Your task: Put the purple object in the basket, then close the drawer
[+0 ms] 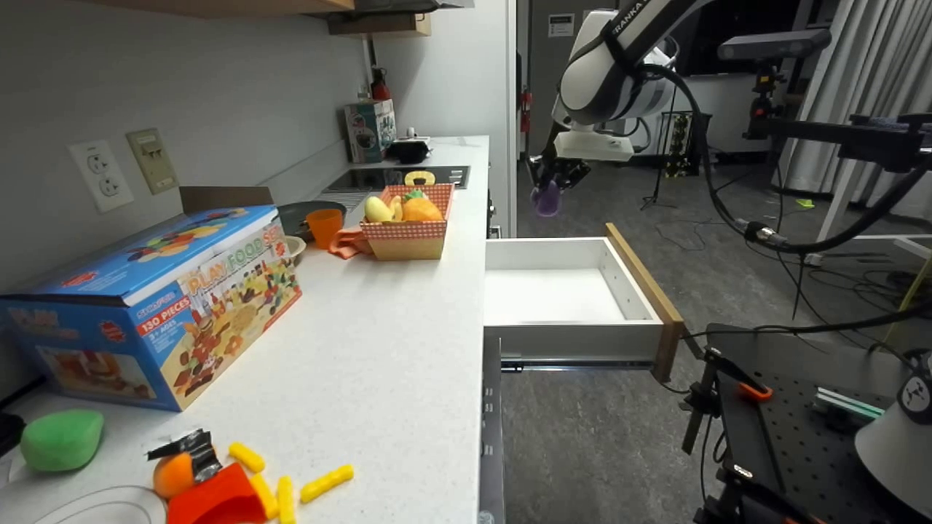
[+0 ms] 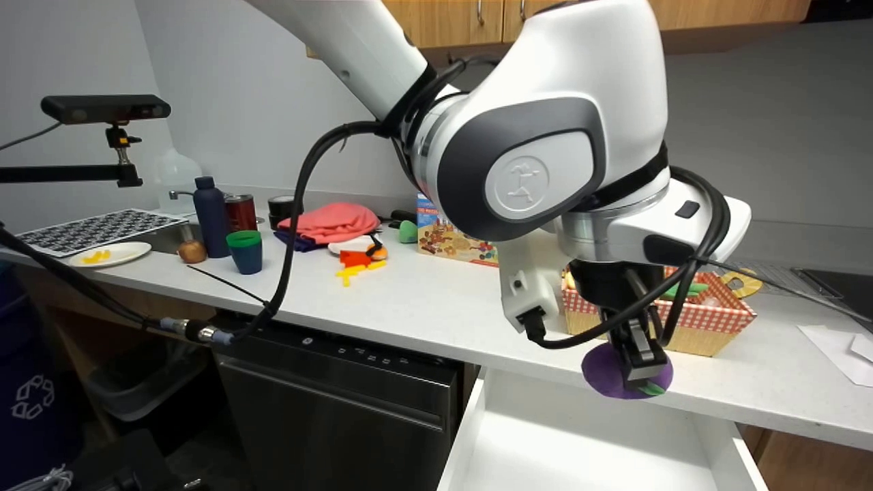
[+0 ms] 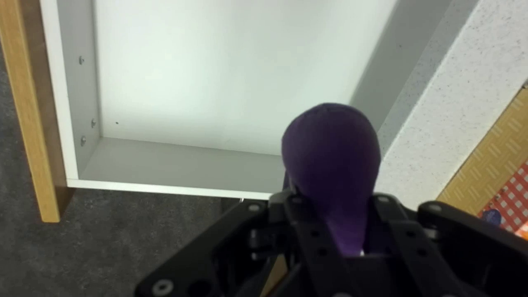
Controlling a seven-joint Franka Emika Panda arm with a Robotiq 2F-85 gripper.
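Wrist view, nearest: the claw (image 3: 335,200) grips a green-leafed purple toy (image 3: 330,142), held in the air outside the red-checked basket (image 1: 404,249). The toy is near the drawer (image 3: 165,188), pulled out with its white floor in sight, and the edge of the pale counter (image 3: 441,123). On that counter the basket holds orange and yellow toy fruit (image 1: 422,209) and a green piece (image 1: 415,194). Near it is an orange cup (image 1: 325,228), contents unclear. Farther off, a Play Food Set box (image 1: 218,320) has one flap up; by a red fry carton (image 1: 211,498) lie yellow toy fries (image 1: 328,483), and whether any sit inside I cannot tell. Beyond, a white plate (image 2: 133,252) carries yellow pieces (image 2: 94,257).
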